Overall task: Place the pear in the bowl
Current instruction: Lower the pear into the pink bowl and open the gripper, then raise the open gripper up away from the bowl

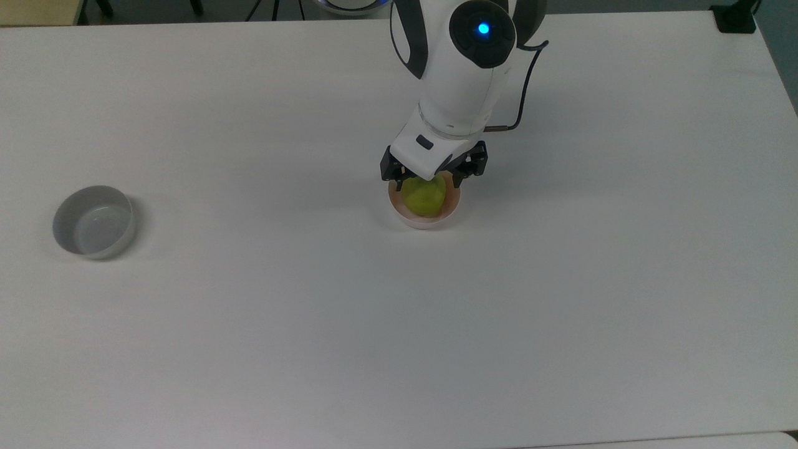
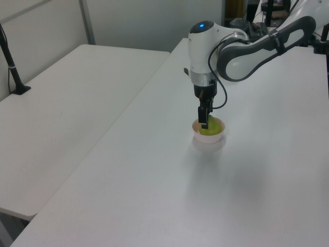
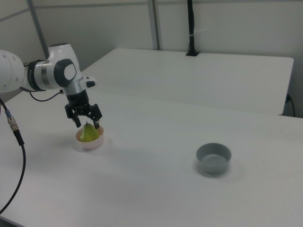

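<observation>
Risk on lift-off: pear (image 1: 424, 194) sits directly under the gripper (image 1: 430, 176) with its stem end up between the parted fingers, so my guess is that a slanted or sideways retreat could clip the narrow top and tip the fruit against the rim.
Risk to bowl: light pink bowl (image 1: 405, 217) just below the gripper could slide on the smooth white table (image 1: 399, 324) if a fingertip (image 3: 96, 125) snags its rim on the way up; a straight vertical rise looks safest.
Gripper state: released, fingers spread to either side of the pear's top in the right view, no squeeze on it that I can see.
Pear location: resting inside the pink bowl, immediately beneath the gripper, upright with the narrow end pointing up toward it.
Pink bowl contents: 1 pear, taking up most of the inside.
Grey bowl (image 1: 93, 221): well apart from the gripper, far toward the top view's left, nothing inside.
Task progress: placing looks done; only the withdrawal remains, in my judgement.
</observation>
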`<action>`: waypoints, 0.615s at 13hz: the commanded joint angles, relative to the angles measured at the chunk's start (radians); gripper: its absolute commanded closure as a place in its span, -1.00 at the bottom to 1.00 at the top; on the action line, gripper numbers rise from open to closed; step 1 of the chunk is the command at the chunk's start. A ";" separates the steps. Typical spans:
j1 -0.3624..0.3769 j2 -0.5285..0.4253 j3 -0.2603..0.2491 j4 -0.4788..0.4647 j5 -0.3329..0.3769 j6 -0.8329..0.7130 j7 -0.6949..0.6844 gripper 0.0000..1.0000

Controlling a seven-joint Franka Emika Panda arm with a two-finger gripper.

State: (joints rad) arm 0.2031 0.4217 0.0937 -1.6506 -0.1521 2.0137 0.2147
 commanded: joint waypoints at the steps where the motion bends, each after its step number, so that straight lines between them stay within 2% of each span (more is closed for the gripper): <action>1: -0.002 -0.037 -0.009 -0.006 -0.018 0.008 0.029 -1.00; 4: -0.033 -0.092 -0.015 0.015 -0.007 -0.061 0.006 -1.00; 6: -0.089 -0.154 -0.020 0.023 0.000 -0.143 -0.105 -1.00; 8: -0.141 -0.233 -0.022 0.023 0.023 -0.222 -0.139 -1.00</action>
State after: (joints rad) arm 0.1104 0.2889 0.0765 -1.6114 -0.1520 1.8793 0.1329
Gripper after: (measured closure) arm 0.000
